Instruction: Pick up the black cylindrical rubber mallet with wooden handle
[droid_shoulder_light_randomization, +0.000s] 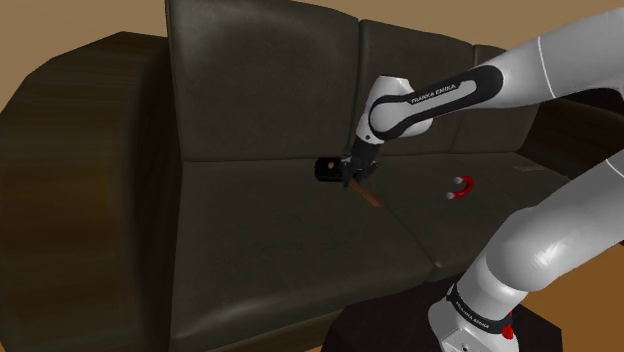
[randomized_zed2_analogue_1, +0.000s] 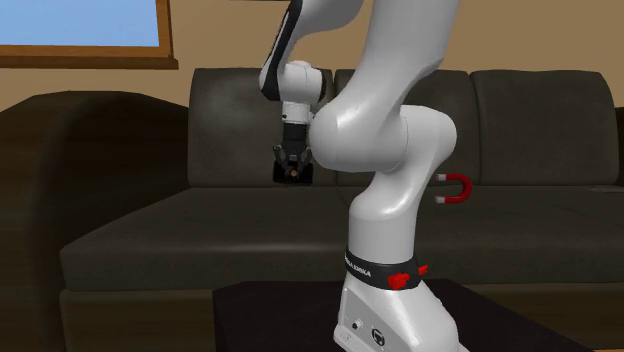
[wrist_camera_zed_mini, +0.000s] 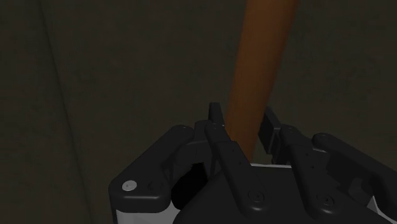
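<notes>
The wrist view shows the grasp most plainly: the gripper is closed on the mallet's handle, with one black finger pressed against each side of it. The handle is a smooth, round, orange-brown shaft that runs away from the fingers over the dark seat of the sofa. The head of the mallet is mostly hidden behind the gripper in this picture.

In the shoulder view the whole mallet can be seen. Its short, black, cylinder-shaped head lies close to the line where the sofa's back cushions meet the seat cushions, and the handle slants from it toward the sofa's front edge. The gripper holds the handle just beside the head. I cannot tell whether the mallet touches the seat.

In the second exterior view the gripper hangs in front of the sofa's back cushion, pointing down, with the black head at its tip. The white arm hides much of the sofa here.

A red horseshoe magnet lies on the sofa's seat, well apart from the mallet, nearer the armrest on the shoulder view's right.

The sofa is wide, with rounded armrests and a dark, slightly mottled cover like worn leather. Above the sofa's back there is an ochre wall and, in the second exterior view, a window with a wooden frame. The black stand sits before the sofa's front edge.
</notes>
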